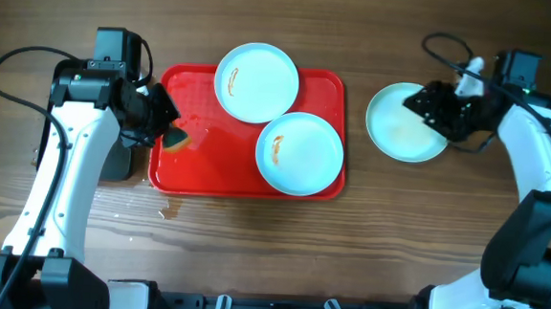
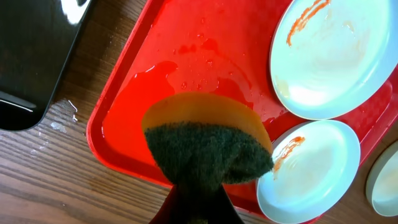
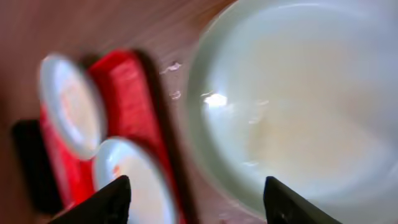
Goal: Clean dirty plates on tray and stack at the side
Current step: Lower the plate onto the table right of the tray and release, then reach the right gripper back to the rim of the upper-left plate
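Note:
Two plates with brown smears lie on the red tray: one at the back, one at the front right. A third plate lies on the table right of the tray. My left gripper is shut on a green and yellow sponge above the tray's wet left part; its fingers pinch the sponge's edge. My right gripper is open and empty, over the third plate. The right wrist view is blurred.
A black tray sits on the table left of the red tray, under the left arm. Water drops lie on the wood in front of the red tray. A cable loops behind the right arm.

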Controlling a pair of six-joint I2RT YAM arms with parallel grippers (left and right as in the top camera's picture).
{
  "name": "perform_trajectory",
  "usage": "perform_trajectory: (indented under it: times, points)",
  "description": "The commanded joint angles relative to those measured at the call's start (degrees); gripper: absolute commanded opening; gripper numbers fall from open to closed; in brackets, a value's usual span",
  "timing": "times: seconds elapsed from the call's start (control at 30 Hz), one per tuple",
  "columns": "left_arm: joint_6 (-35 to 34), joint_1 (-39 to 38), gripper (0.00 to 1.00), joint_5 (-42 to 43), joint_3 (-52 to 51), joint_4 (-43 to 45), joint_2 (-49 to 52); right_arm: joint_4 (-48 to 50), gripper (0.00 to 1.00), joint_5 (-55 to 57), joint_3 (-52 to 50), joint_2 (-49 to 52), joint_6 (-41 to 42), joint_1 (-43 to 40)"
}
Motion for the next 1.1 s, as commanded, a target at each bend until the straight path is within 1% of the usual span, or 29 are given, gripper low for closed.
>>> perform_trajectory:
  times: [0.0, 0.07, 0.13, 0.2, 0.27, 0.33, 0.43, 0.5, 0.57, 0.6, 0.63, 0.67, 0.73, 0.83, 0.87, 0.9, 0.97, 1.07]
  points:
    - [0.9, 0.3, 0.04, -0.4, 0.5, 0.0, 0.0, -5.3, 0.67, -3.0, 5.9, 0.9, -2.8, 8.1]
    - [0.9, 0.3, 0.04, -0.4, 0.5, 0.0, 0.0, -10.8, 0.69, 3.9, 12.0, 0.9, -3.4, 14.2]
    - [0.9, 0.3, 0.04, -0.3, 0.5, 0.0, 0.0, -13.9, 0.74, 11.5, 19.3, 1.0, -3.4, 20.9]
    - [0.9, 0.3, 0.04, -0.4, 0.5, 0.0, 0.0, -13.3, 0.74, 17.2, 23.3, 1.0, -0.7, 25.0]
    - [0.9, 0.3, 0.04, -0.4, 0.5, 0.0, 0.0, -9.8, 0.74, 21.0, 24.3, 1.0, 1.0, 28.2]
    - [0.9, 0.3, 0.04, -0.4, 0.5, 0.0, 0.0, -6.5, 0.72, 21.7, 24.3, 2.9, 2.0, 29.8]
    - [0.9, 0.3, 0.04, -0.3, 0.5, 0.0, 0.0, -2.5, 0.72, 21.5, 24.7, 8.9, 3.8, 30.7]
    - [0.9, 0.3, 0.04, -0.3, 0.5, 0.2, 0.0, -3.1, 0.73, 19.5, 27.8, 15.2, 3.3, 31.0]
    - [0.9, 0.3, 0.04, -0.3, 0.5, 0.4, 0.0, -6.4, 0.77, 17.6, 34.1, 22.6, 1.2, 31.0]
    - [0.9, 0.3, 0.04, -0.3, 0.5, 0.6, 0.0, -6.5, 0.77, 16.9, 36.1, 24.9, 0.3, 31.1]
    - [0.9, 0.3, 0.04, -0.3, 0.5, 0.7, 0.0, -4.2, 0.77, 17.2, 38.0, 28.0, 0.4, 31.4]
    - [0.9, 0.3, 0.04, -0.3, 0.5, 0.5, 0.0, -0.7, 0.73, 19.0, 38.0, 29.5, 1.1, 32.0]
    - [0.9, 0.3, 0.04, -0.3, 0.5, 0.5, 0.0, 0.8, 0.71, 20.8, 38.0, 30.1, 2.5, 32.7]
    - [0.9, 0.3, 0.04, -0.3, 0.5, 0.6, 0.0, 3.8, 0.63, 21.3, 37.9, 31.8, 2.5, 34.5]
    - [0.9, 0.3, 0.04, -0.3, 0.5, 0.6, 0.0, 4.5, 0.63, 22.1, 37.9, 32.0, 2.6, 35.1]
    - [0.9, 0.3, 0.04, -0.3, 0.5, 0.6, 0.0, 5.1, 0.6, 23.9, 37.9, 32.6, 2.9, 35.9]
    - [0.9, 0.3, 0.04, -0.3, 0.5, 0.6, 0.0, 4.9, 0.57, 30.4, 37.9, 33.5, 6.3, 37.4]
    - [0.9, 0.3, 0.04, -0.3, 0.5, 0.4, 0.0, 4.2, 0.57, 35.8, 37.8, 34.8, 8.2, 38.7]
